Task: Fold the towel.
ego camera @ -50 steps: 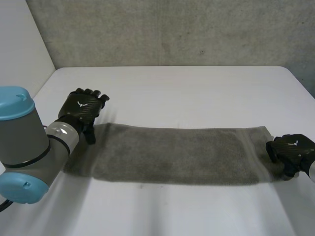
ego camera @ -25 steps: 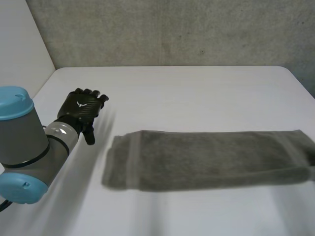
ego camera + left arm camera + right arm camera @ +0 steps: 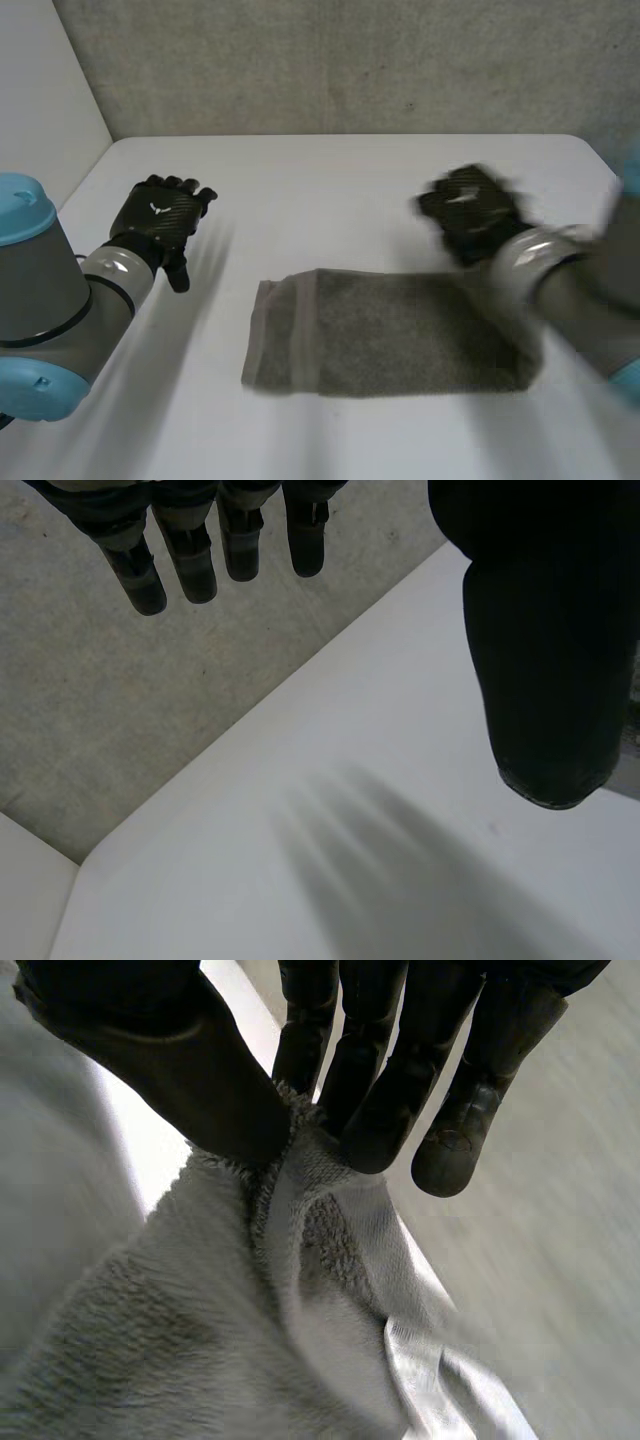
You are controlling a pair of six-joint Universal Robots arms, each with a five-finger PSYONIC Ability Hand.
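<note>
A grey towel (image 3: 390, 335) is seen on the white bench (image 3: 330, 180), a little right of the middle and toward the near side, its long side running left to right. Most of it lies flat, and a hem band crosses it close to its left end. Its right end is partly covered by the right arm in the head view.

The right hand (image 3: 470, 212) is found just above the far right part of the towel. In the right wrist view an edge of the cloth is clamped between the thumb (image 3: 170, 1060) and the fingers (image 3: 385, 1100), and the towel hangs down from that pinch in soft folds.

The left hand (image 3: 160, 218) is held over the bare bench at the left, well apart from the towel's left end. In the left wrist view its fingers (image 3: 190, 555) are straight and spread away from the thumb (image 3: 545, 650), and nothing is gripped.

A grey concrete wall (image 3: 350, 60) stands beyond the far edge of the bench.
</note>
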